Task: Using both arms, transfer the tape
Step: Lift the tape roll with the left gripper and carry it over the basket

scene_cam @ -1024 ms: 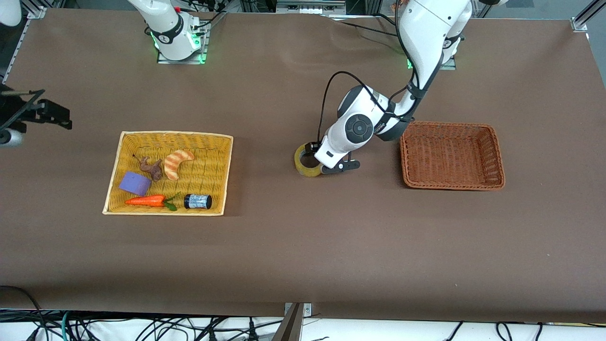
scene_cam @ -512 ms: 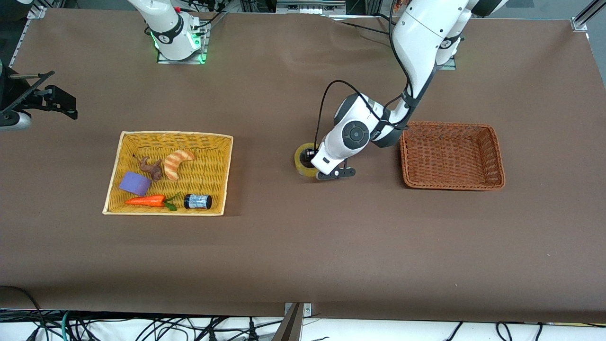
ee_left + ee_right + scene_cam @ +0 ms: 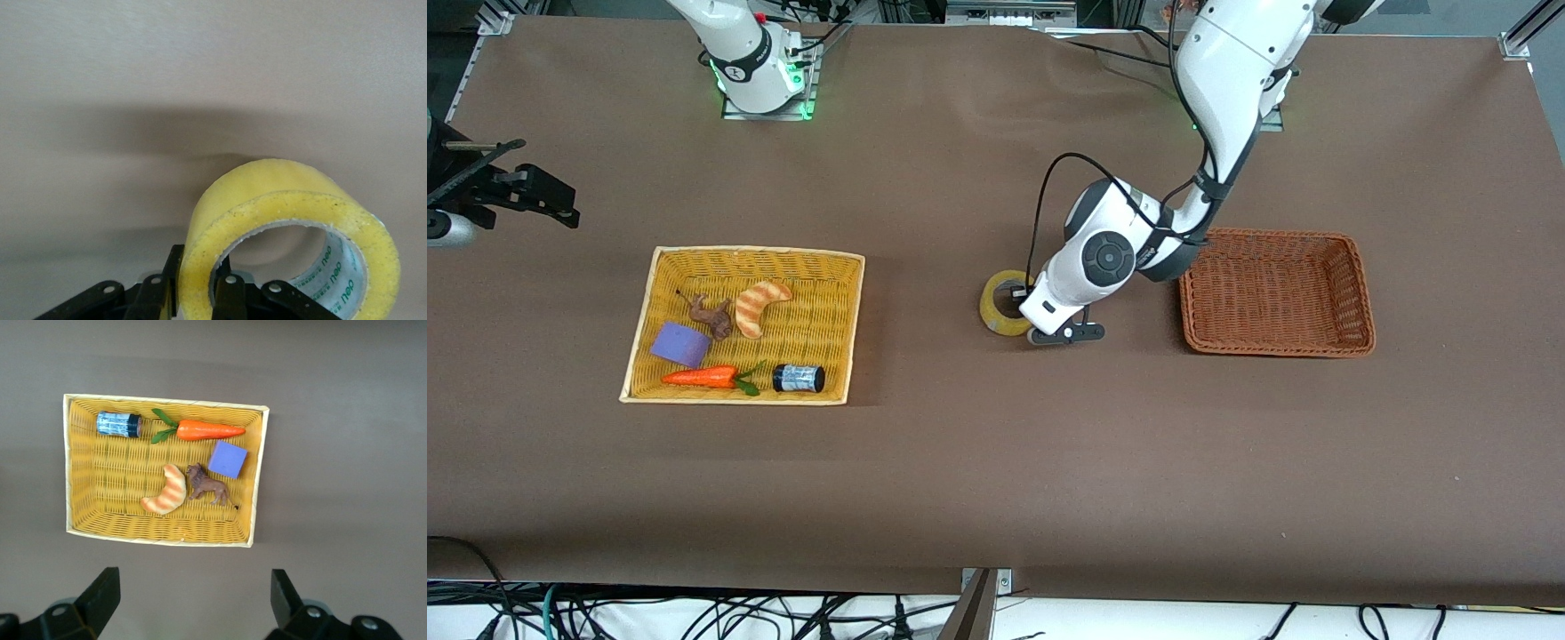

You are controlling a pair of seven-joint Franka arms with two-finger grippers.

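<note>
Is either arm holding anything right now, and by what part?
The left end effector grips the tape across its ring wall; the right end effector holds nothing.

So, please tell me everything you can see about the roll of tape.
The tape is a ring-shaped roll of yellowish, translucent-looking tape with a pale inner core bearing green print. It sits between the yellow basket and the brown basket, slightly nearer the yellow one. The left gripper is shut on its wall, one finger inside the ring, one outside. The roll still rests on the table.
</note>
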